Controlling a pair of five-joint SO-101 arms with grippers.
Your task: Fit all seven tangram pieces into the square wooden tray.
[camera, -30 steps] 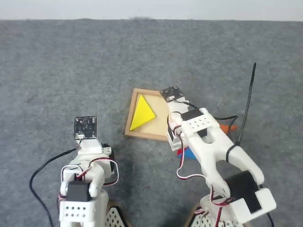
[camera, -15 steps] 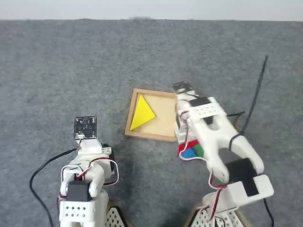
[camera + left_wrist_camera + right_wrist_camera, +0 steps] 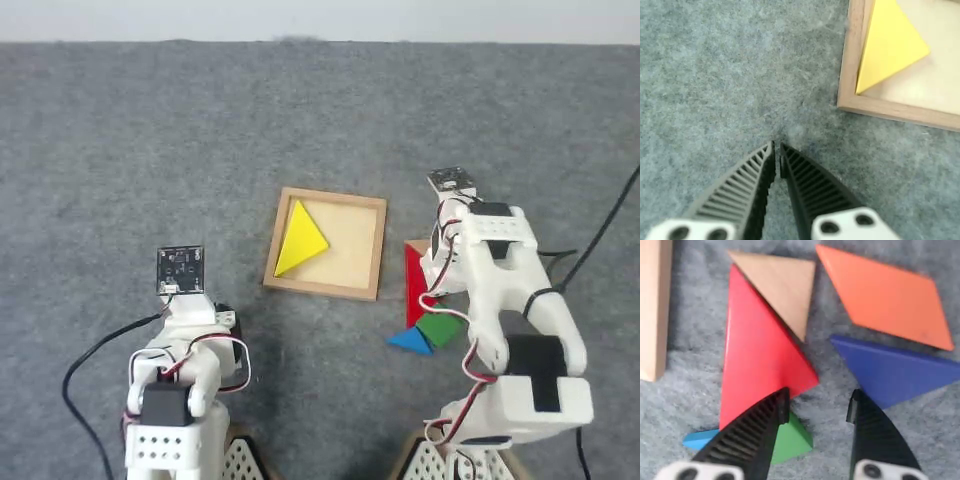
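Note:
The square wooden tray lies mid-table with a yellow triangle in its left part. My right arm stands to the tray's right over the loose pieces. Its gripper is open and holds nothing, above the gap between the red triangle and the dark blue triangle. A tan triangle touches the red one, with an orange parallelogram beside it. A green piece and a light blue piece lie by the red triangle's tip. My left gripper is shut over bare carpet, short of the tray.
Grey carpet covers the table. My left arm sits at the front left, well away from the tray. A black cable runs along the right edge. The tray's right part is bare wood.
My right arm has swung to the right, off the tray's right edge and over the loose pieces, uncovering the tray and the red, green and blue pieces. The left arm has not moved.

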